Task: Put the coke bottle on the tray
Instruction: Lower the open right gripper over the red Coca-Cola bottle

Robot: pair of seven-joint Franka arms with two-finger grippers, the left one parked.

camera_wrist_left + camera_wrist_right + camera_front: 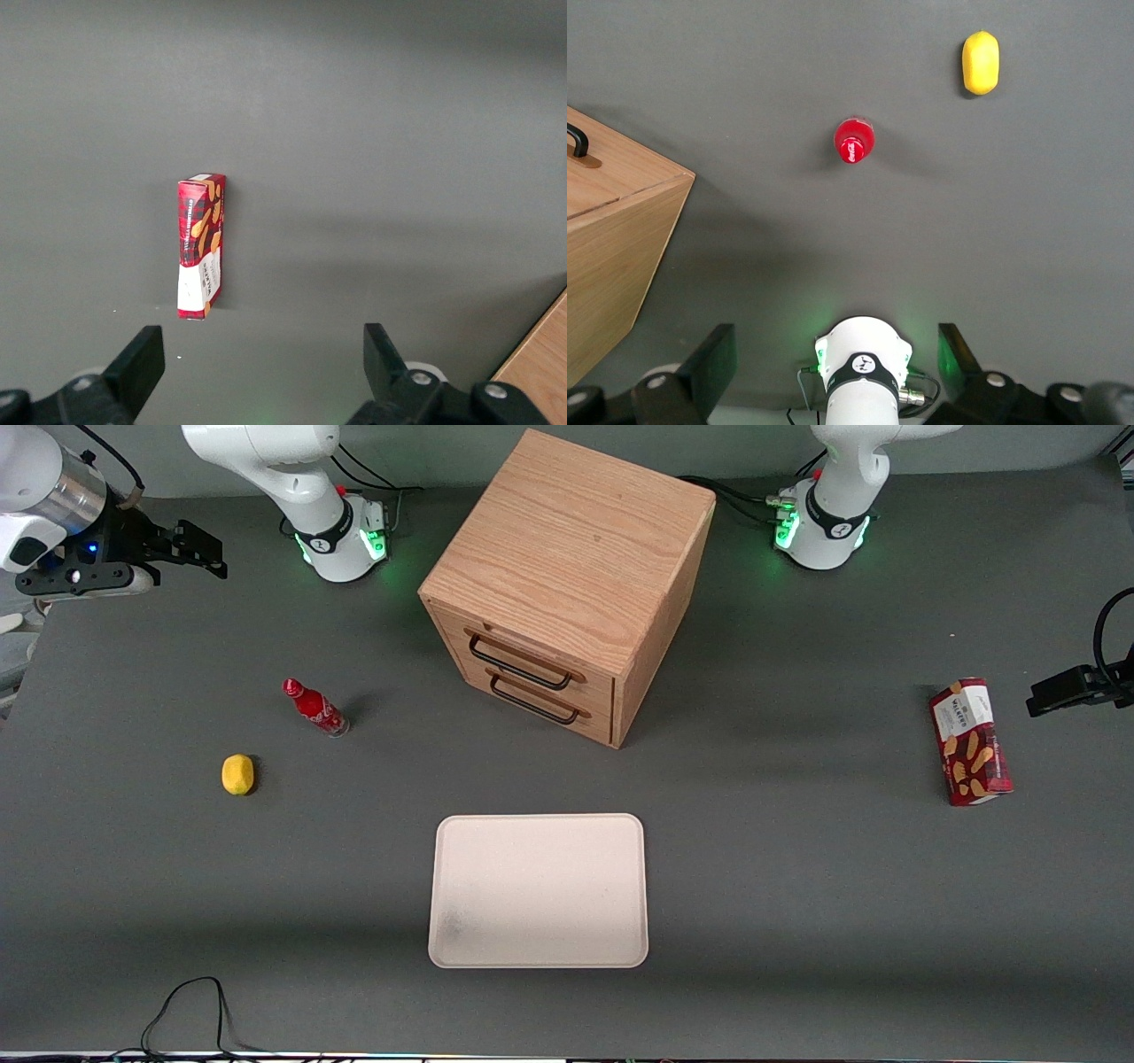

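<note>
The coke bottle, small and red with a red cap and a clear base, stands upright on the grey table toward the working arm's end. The right wrist view looks down on the bottle's cap. The cream tray lies flat near the table's front edge, nearer the front camera than the bottle, with nothing on it. My gripper hangs high over the working arm's end of the table, farther from the front camera than the bottle and well apart from it. Its fingers stand open and hold nothing.
A yellow lemon lies beside the bottle, nearer the front camera. A wooden two-drawer cabinet stands mid-table, farther back than the tray. A red biscuit box lies toward the parked arm's end.
</note>
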